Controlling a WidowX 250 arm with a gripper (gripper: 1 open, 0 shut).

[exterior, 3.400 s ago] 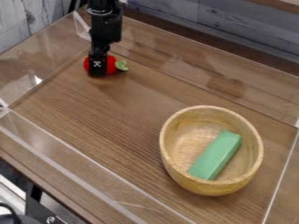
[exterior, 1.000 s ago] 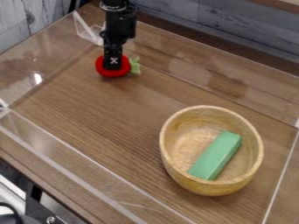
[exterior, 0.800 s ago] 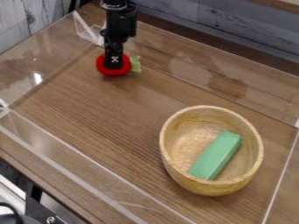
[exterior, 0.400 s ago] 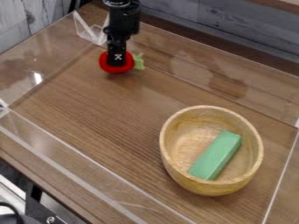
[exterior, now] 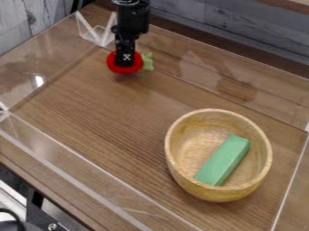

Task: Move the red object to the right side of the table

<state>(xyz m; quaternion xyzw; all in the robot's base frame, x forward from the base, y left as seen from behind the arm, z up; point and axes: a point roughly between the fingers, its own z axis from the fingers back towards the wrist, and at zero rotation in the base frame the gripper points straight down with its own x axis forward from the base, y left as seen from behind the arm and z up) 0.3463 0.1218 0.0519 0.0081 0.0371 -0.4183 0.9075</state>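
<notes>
The gripper [exterior: 122, 60] is being pointed straight down at the far left part of the table [exterior: 108, 135], and its black fingers are being kept closed on the red object [exterior: 121, 62]; the red object is being held right at the gripper's tip, with its green leafy end being shown just to the right of the fingers; whether the toy is being pressed to the wood or carried just clear of it cannot be told from this view. The dark arm above the gripper is being cut off by the top edge of the picture. A wooden bowl [exterior: 182, 149] is being seen near the front right of the table, well apart from the gripper; a green block [exterior: 223, 160] is being held inside it, leaning tilted against the bowl's inner wall. The tabletop is being edged by low clear walls [exterior: 31, 68], and reflections are being thrown along the left one.
</notes>
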